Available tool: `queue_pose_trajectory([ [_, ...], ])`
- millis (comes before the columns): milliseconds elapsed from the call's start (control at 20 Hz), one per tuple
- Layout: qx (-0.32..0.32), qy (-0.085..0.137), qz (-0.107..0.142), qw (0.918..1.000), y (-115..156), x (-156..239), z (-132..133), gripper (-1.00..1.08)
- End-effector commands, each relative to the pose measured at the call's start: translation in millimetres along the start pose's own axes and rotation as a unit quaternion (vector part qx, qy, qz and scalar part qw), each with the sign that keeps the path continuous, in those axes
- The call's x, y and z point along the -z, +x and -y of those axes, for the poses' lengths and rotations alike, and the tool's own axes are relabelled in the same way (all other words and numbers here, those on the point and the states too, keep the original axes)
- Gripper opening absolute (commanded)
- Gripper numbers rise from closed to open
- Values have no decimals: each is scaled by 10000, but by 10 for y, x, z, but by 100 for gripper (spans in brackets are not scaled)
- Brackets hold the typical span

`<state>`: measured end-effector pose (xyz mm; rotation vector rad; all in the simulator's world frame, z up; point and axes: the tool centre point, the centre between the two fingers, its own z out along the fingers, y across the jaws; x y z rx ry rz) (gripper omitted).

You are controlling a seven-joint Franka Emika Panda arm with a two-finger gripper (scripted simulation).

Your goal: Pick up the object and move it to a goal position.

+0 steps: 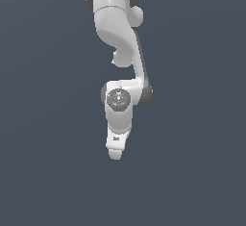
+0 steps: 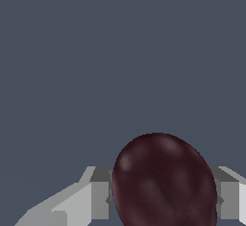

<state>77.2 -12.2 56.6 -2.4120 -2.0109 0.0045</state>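
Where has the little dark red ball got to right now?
In the wrist view, the ball sits between the two fingers of the gripper. The exterior view does not show it, only the white arm.

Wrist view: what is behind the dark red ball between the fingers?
Behind the ball only plain grey-blue background shows; no goal marker is visible. A finger sits on each side of it. The ball covers the gap between them, and in the exterior view the gripper hides it entirely.
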Motion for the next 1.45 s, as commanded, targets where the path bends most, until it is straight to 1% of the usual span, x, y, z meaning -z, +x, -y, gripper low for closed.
queue_pose_trajectory([
  [0,6,-12,-1,10000,135,170,43,-100],
  [650,11,-14,2,10000,1076,1337,378,-100],
  [850,10,-13,-2,10000,1329,1653,455,-100],
  [1150,6,-13,-7,10000,1552,1927,507,-100],
  [1400,4,-14,-8,10000,1605,1992,515,-100],
])
